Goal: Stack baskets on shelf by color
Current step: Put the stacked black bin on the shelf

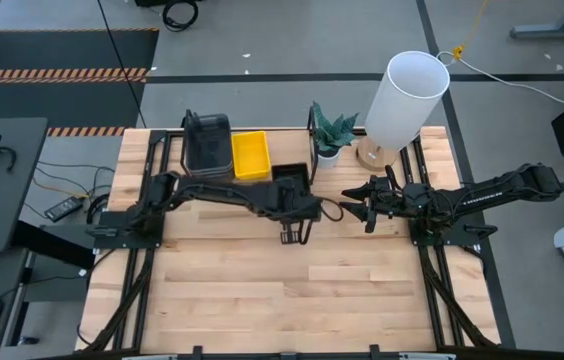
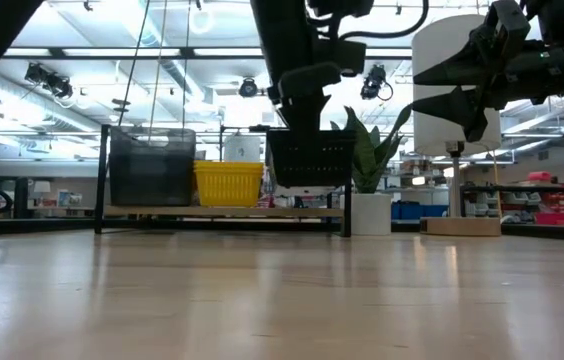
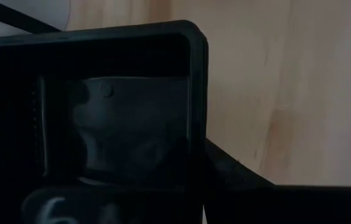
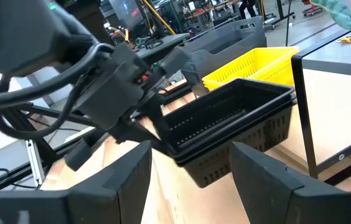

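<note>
At the centre of the high view, we see the left gripper (image 1: 297,205) clamped on a black basket (image 1: 291,181), held above the shelf (image 2: 222,211) right of the yellow basket (image 1: 250,156) so colours stay separate, while the right gripper (image 1: 369,207) waits nearby, fingers apart.

My front table (image 1: 292,300) wide open, far edge crowded, shelf (image 1: 177,150), plant (image 1: 330,135) and lamp (image 1: 402,100) block my reach.
</note>
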